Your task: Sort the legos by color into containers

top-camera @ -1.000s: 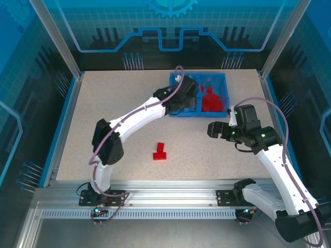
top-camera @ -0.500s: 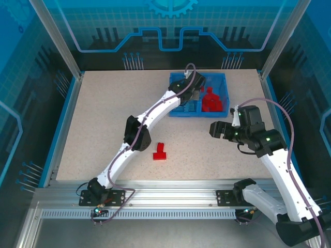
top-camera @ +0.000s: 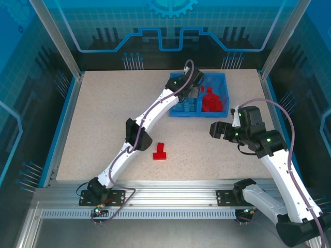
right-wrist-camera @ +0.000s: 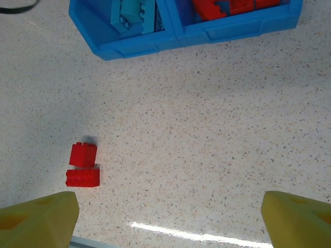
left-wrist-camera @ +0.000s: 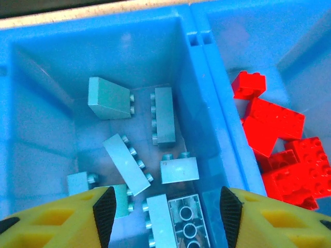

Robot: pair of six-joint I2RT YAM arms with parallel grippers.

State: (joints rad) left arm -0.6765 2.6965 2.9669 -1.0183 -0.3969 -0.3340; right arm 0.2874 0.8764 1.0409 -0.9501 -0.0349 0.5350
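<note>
Looked at the left pincer (left-wrist-camera: 166,217) first: found its fingers (left-wrist-camera: 62,222) parted partway, with nothing between the pads and no contact with any brick. Caught it hanging over the left container (left-wrist-camera: 46,129) of the blue bin (left-wrist-camera: 103,41), with the light blue legos (left-wrist-camera: 126,163) scattered straight below and a bit ahead of it, lying at all angles on the container floor. Spotted one pale brick (left-wrist-camera: 186,217) flipped studs-down right under the gap, showing its hollow tubes. Saw the red legos (left-wrist-camera: 279,150) heaped off to its right, past the divider (left-wrist-camera: 214,119), in the right container (left-wrist-camera: 310,67).

Then the right pincer (right-wrist-camera: 168,227): spread wide, holding nothing, hovering above the speckled surface (right-wrist-camera: 207,144) without touching anything. Noticed two loose red legos (right-wrist-camera: 83,164) out on the surface ahead of it, over toward its left fingertip, well apart from the bin further ahead.

Hard bits: couldn't count the light blue ones properly, with a few cut off by the bottom edge of the left wrist view or tucked behind the yellow fingers. Same deal for the red heap, chopped by the right edge. Couldn't tell whether the loose red pair was clicked together or just lying side by side. From overhead, couldn't make out much of the left container, thanks to the left wrist covering it. From the right wrist, got the bin's near wall and a sliver of its contents, with the rest cut by the top edge.
</note>
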